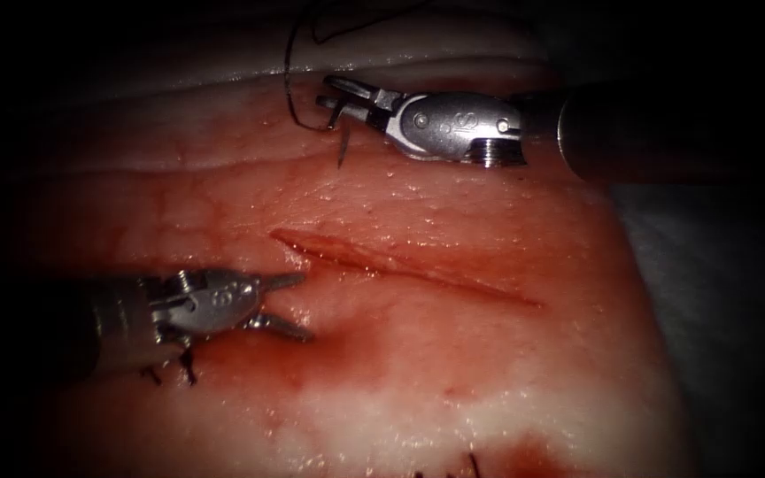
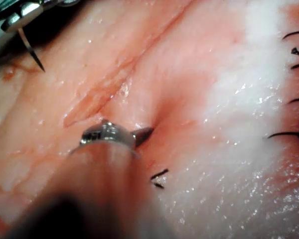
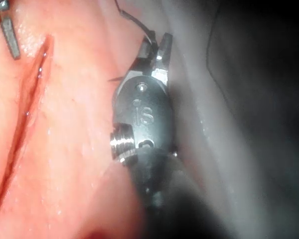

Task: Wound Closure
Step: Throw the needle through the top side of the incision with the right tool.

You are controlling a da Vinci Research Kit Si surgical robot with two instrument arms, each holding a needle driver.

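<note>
- While clamped near the tips of the right tool (image 1: 336, 96), curved needle (image 1: 344, 146) hangs with its thin dark point aimed down at the tissue, free of it, not in the flesh anywhere visible.
- Same right jaws clenched on that needle up close (image 3: 157, 47), steel wrist smooth and rounded, stamped marks on the side, threaded screw head sticking out.
- Black thread (image 1: 289, 80) running up from the needle's back end in a loose arc over the pale upper edge of the tissue, fine and wiry.
- Down at the left tool (image 1: 289, 305), jaws spread apart in a V, grasping nothing, slim grey tapered blades, lower one resting on or just over the wet surface.
- Seen from the left wrist view, one pointed jaw tip (image 2: 142, 134) pressing a little dimple into the tissue beside the cut.
- Cut (image 1: 400, 264) a long shallow slanted slit, unclosed, glossy darker red edges, lying between the two tools; left tool at its left end, right tool well above it.
- Tissue (image 1: 489, 372) soft, slick, pink with whiter fatty bands, smeared with red fluid (image 1: 250, 363).
- Short stubby cut ends of thread (image 1: 189, 367) poking up just under the left tool, more bristly ones (image 2: 294, 50) off along the pale band.
</note>
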